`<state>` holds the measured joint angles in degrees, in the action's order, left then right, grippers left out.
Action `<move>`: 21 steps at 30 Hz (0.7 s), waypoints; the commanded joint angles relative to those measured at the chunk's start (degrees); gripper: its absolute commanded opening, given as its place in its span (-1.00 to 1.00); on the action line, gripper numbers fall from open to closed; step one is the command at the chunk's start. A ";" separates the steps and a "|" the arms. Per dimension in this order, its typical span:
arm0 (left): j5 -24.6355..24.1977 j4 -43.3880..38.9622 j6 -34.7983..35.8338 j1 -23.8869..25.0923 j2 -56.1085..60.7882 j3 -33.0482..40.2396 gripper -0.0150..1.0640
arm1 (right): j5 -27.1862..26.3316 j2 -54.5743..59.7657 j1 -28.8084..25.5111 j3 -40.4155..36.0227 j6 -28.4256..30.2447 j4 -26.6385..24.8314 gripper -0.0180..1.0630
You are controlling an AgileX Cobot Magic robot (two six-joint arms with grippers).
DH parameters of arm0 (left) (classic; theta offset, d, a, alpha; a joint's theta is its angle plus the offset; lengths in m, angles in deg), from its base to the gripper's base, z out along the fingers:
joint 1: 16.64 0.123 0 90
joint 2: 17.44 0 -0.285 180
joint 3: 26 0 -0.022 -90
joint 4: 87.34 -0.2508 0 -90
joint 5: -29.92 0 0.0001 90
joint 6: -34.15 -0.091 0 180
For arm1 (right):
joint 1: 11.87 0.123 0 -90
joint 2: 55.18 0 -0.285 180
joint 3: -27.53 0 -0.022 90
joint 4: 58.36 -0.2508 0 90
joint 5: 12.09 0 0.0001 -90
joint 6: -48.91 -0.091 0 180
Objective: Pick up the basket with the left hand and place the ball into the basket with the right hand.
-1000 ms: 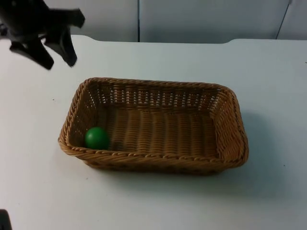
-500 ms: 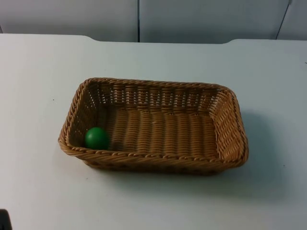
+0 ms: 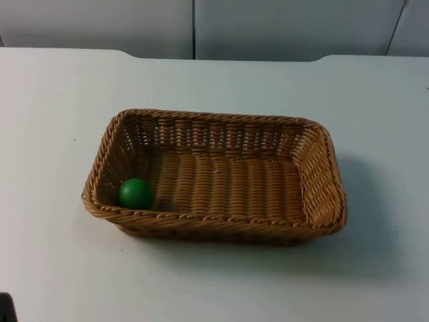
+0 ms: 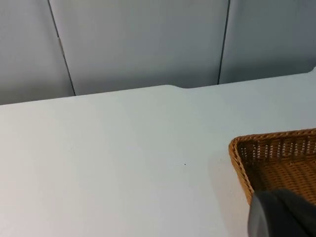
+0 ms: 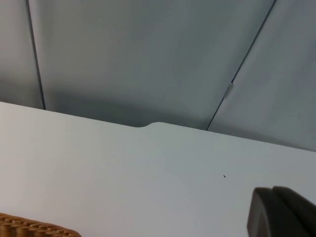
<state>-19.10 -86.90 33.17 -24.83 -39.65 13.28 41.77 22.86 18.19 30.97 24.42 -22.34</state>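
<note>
Basket (image 3: 214, 176) sits mid-bench (image 3: 60, 121) — green ball (image 3: 135, 193) in its near-left corner; pincers on both arms, shut and empty.

Woven wicker basket (image 3: 322, 194), smooth ball (image 3: 135, 193)

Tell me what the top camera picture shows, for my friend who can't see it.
A brown woven basket sits on a white table, and a small green ball lies inside it, in the corner near the front left. A grey partition wall runs along the far edge of the table.
</note>
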 commanded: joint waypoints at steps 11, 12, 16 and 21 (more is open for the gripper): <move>-11.60 -6.62 4.41 -0.16 14.42 1.25 -0.98 | -3.36 -0.41 -0.25 -0.16 4.43 -5.21 -0.97; -11.83 -7.20 4.41 -0.16 14.42 1.94 -0.98 | -3.96 -0.52 -0.25 -0.16 5.33 -6.26 -0.97; -11.78 -5.29 4.41 -0.16 14.42 6.24 -0.98 | -6.81 -1.67 -0.25 -0.16 7.64 -8.93 -0.97; -12.86 -4.68 4.41 -0.04 14.42 8.04 -0.98 | -7.68 -4.39 -0.25 -0.16 10.02 -9.40 -0.97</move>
<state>-31.52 -92.14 37.18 -24.83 -25.49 20.98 35.11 19.99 18.19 30.87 32.81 -31.49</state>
